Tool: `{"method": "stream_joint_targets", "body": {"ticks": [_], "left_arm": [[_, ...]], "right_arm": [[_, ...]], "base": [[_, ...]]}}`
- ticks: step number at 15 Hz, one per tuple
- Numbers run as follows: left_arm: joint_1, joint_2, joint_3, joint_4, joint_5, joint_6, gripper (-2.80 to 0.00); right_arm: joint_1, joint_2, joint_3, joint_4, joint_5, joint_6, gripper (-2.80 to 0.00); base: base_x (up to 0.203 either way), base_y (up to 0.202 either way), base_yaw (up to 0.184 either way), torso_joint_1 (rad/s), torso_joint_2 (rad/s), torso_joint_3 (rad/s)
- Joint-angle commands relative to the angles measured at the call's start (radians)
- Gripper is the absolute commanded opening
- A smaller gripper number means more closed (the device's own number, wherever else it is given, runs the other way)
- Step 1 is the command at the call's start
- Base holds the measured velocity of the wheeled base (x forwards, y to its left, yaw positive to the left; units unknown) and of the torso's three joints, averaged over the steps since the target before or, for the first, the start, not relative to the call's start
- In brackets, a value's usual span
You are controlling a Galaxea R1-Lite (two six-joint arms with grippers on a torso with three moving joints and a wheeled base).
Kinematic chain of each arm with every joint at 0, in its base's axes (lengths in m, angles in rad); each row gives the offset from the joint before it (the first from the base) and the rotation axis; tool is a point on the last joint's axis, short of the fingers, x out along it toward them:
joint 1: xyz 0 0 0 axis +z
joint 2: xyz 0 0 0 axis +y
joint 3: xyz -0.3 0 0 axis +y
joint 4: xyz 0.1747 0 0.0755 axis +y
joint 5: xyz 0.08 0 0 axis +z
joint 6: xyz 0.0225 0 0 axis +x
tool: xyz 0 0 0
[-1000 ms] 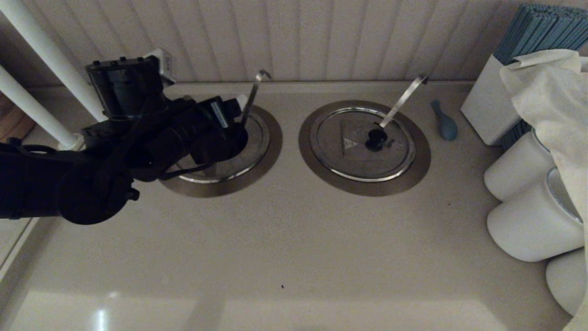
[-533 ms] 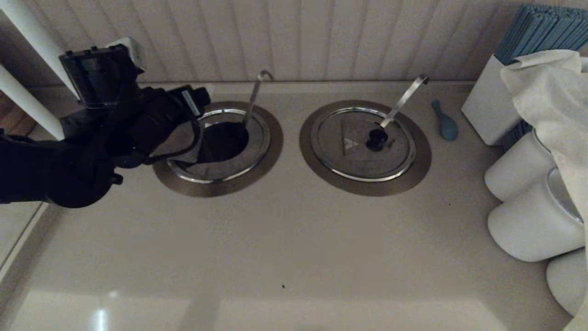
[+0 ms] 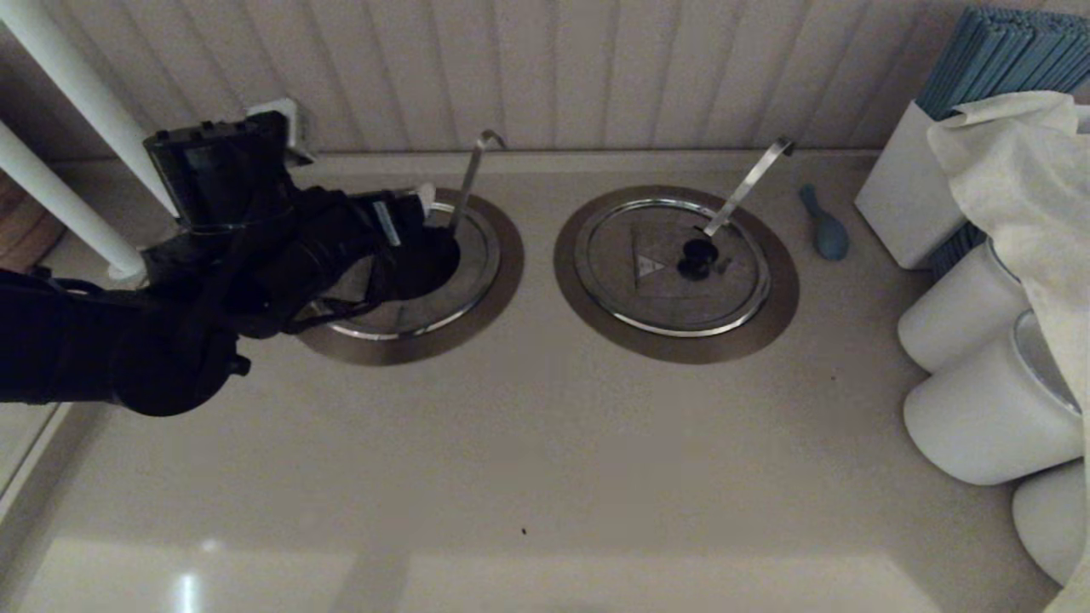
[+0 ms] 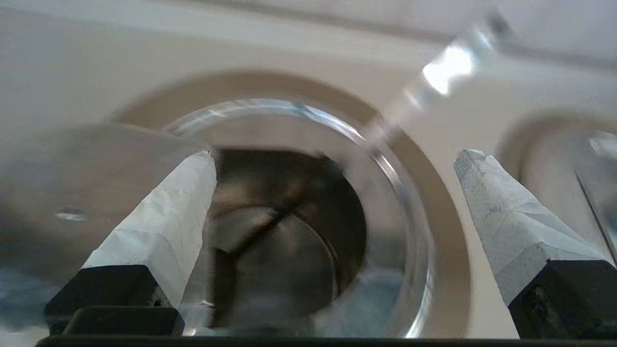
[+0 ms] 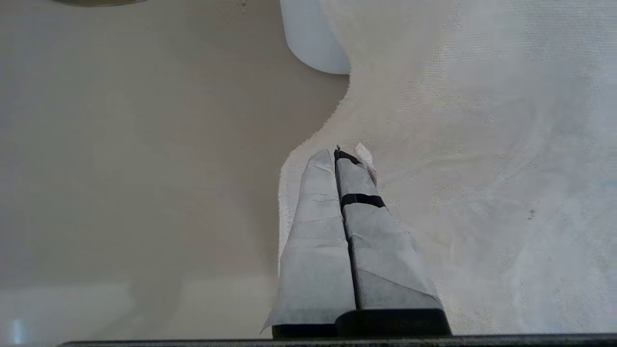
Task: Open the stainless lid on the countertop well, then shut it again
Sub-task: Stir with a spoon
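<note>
1. Fingers of my left gripper (image 4: 337,193) stood spread wide over the countertop well (image 3: 477,306), that round dark hole with its broad brushed-metal flange and shiny inner rim, and they clasped nothing.
2. I saw the round brushed-steel lid (image 4: 82,183) with its flap tipped up off the opening, a pale sheet of metal touching or just beside one taped finger (image 4: 164,231); in the head view the arm hid most of it.
3. I read the well as open, its dark bottom bare between the fingers.
4. I judged the closing stroke to turn on this: the raised flap lay on the robot's-left side of the claw, the thin hooked utensil handle (image 3: 470,174) rose near-upright on the far side, so the push had to go across, clear of that handle.
5. My right gripper (image 5: 337,159) sat parked, fingers pressed together, beside a white cloth (image 5: 482,144).
</note>
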Motion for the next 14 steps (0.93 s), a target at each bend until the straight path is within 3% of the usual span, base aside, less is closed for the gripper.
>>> {"method": "stream_joint_targets", "body": {"ticks": [1, 4, 14], "left_arm": [[0.000, 0.023, 0.004, 0.000, -0.033, 0.005, 0.00], [-0.003, 0.104, -0.071, -0.005, -0.092, 0.077, 0.00], [-0.014, 0.337, -0.349, -0.009, -0.087, 0.124, 0.00]], "right_arm": [[0.000, 0.002, 0.000, -0.001, 0.000, 0.000, -2.80], [0.000, 0.002, 0.000, -0.001, 0.000, 0.001, -2.80], [0.000, 0.002, 0.000, -0.001, 0.000, 0.000, -2.80]], "base": [[0.000, 0.000, 0.000, 0.000, 0.00, 0.000], [0.000, 0.000, 0.000, 0.000, 0.00, 0.000], [0.000, 0.000, 0.000, 0.000, 0.00, 0.000]]}}
